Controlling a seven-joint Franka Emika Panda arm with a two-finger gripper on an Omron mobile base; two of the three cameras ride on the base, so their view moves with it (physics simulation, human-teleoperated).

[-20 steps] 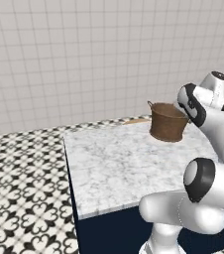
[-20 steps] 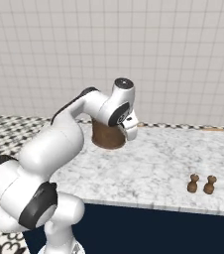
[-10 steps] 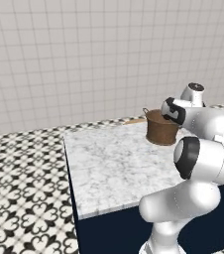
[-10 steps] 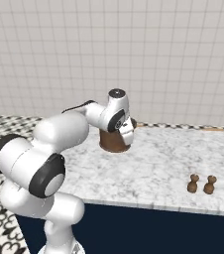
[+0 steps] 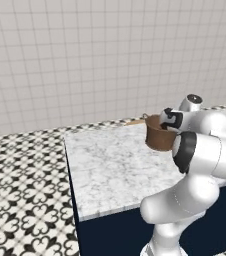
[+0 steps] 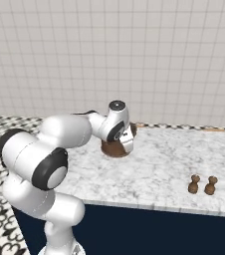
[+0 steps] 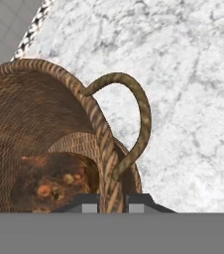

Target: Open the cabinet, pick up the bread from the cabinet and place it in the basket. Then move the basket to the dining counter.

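White tiled wall runs behind a marble worktop on a dark navy base, with patterned black-and-white floor off to the left. Just over the marble hangs the basket, tilted, brown and woven, near the back edge of the top. Looking down into it from the hand, the bread lies at the bottom, a dark brown lump against the inner wall. One loop handle arches up from the rim on the near side. The gripper is closed on the basket's rim just below that handle, a finger inside the wall and the other outside it. The white arm reaches over from the front of the worktop to the basket. Farther right on the marble, well apart from the basket, stand two small brown shakers side by side.
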